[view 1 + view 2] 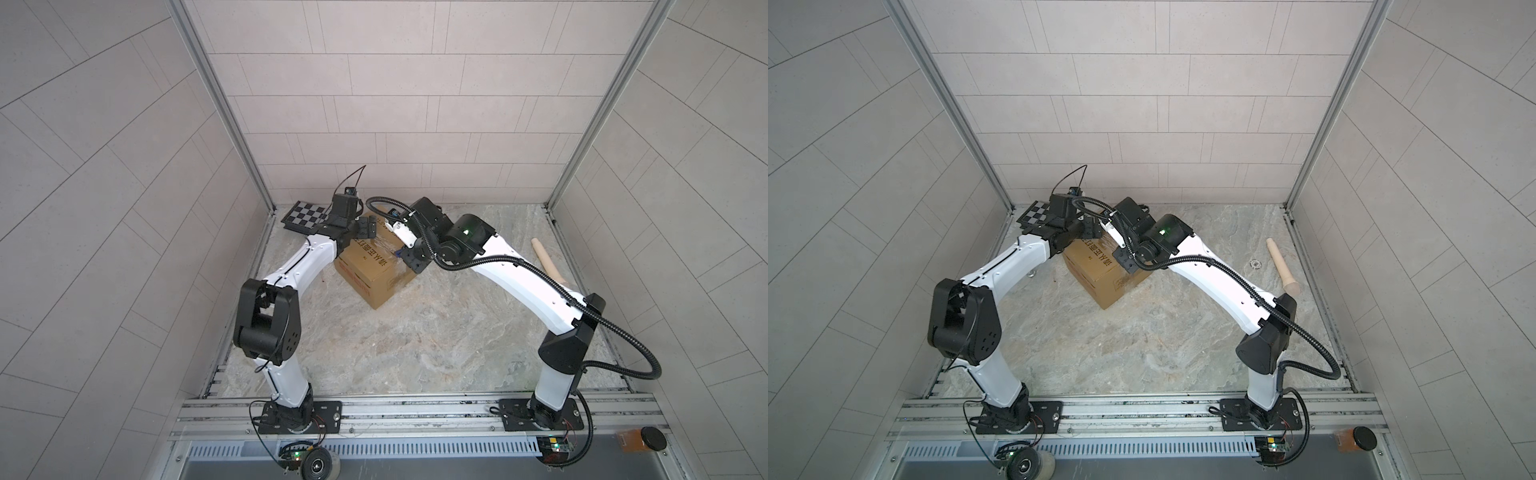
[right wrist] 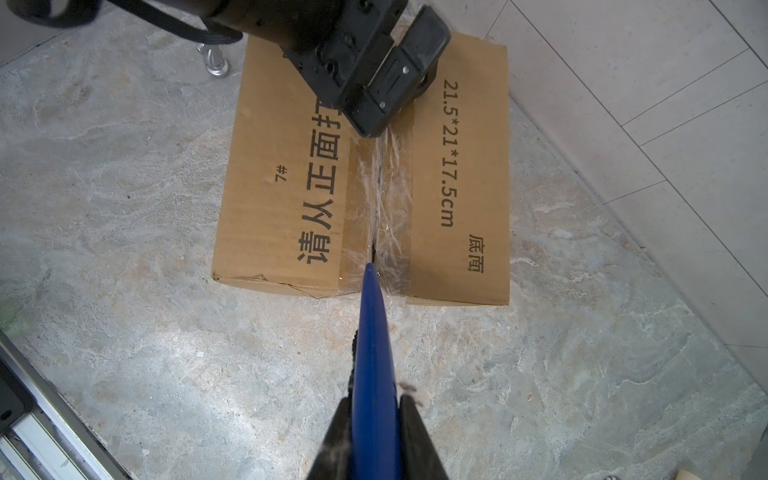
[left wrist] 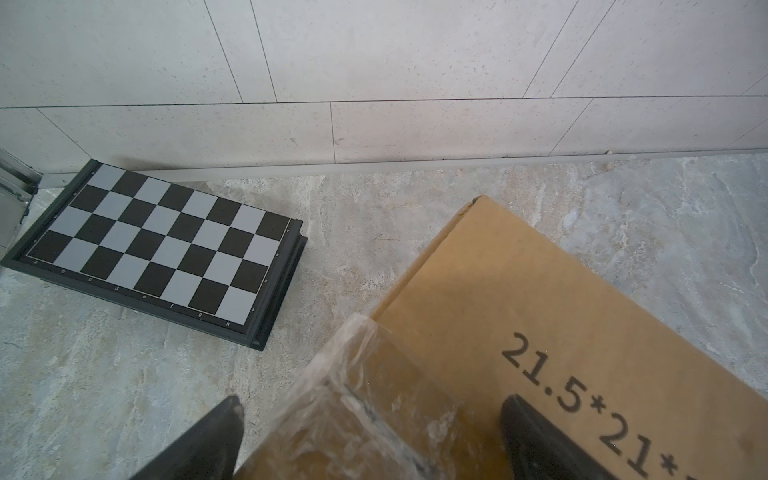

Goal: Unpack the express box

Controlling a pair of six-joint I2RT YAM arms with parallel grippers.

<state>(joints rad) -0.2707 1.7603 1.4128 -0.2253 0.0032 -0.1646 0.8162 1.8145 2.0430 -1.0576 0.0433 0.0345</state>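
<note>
At the edge of the express box (image 2: 282,166) that faces the right arm, our right hand (image 2: 374,409) is clamped on a blue blade-like tool (image 2: 373,332), its tip meeting the clear tape (image 2: 388,187) along the seam. Over the box's opposite end the left hand (image 3: 372,409) has its fingers (image 3: 226,419) spread wide: one beside the taped side, one above the printed top. Whether it presses on the cardboard we cannot tell. The box stands on the worktop (image 1: 415,340), flaps flat, toward the back left, between the two arms.

A chequered board (image 3: 158,245) lies flat in the corner by the wall, apart from the box. A small silver foot (image 2: 214,62) stands just beside one box corner. A wooden stick (image 1: 546,259) lies well apart at the right.

In both top views the right arm's wrist and cable cover its hand, so only the right wrist view shows the grip. In that view the left hand blocks part of the Chinese print. A small drain (image 1: 1254,262) shows in a top view, beside the stick.
</note>
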